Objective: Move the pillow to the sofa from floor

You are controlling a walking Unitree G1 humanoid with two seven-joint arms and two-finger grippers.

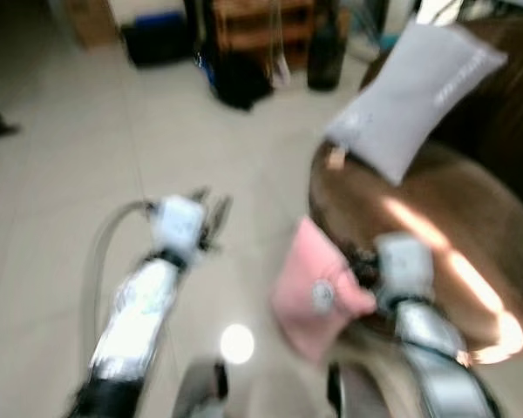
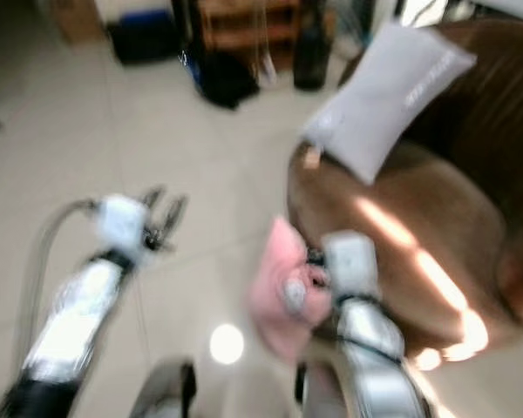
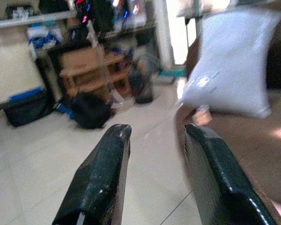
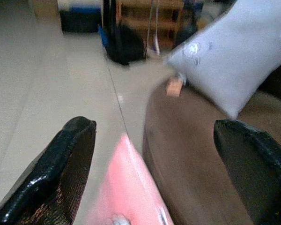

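Right gripper (image 4: pixel 154 173) has its fingers spread wide, pink pillow (image 4: pixel 126 187) sits between them but the pads are not visibly touching it, so not a firm hold as far as the frames show. In the head views the pink pillow (image 1: pixel 314 292) rests on the floor just left of the right wrist, against the front edge of the brown sofa (image 1: pixel 436 235). Left gripper (image 3: pixel 154 164) is open too, nothing in it, held out over the tile floor (image 1: pixel 61 200) at about 9 o'clock from the pillow, well apart. White pillow (image 1: pixel 414 91) already leans on the sofa at 1 o'clock from the pink one. Shelving and a dark bag (image 1: pixel 240 78) sit at 12 o'clock, far back. Head views are blurred. Step in hand looks like reaching to grasp the pink pillow on the floor. To do it well: make sure the fingers pinch the fabric before lifting, raise the pillow above the seat edge, push forward toward 1 o'clock so it lands fully on the cushion, short of the white pillow, then let go.
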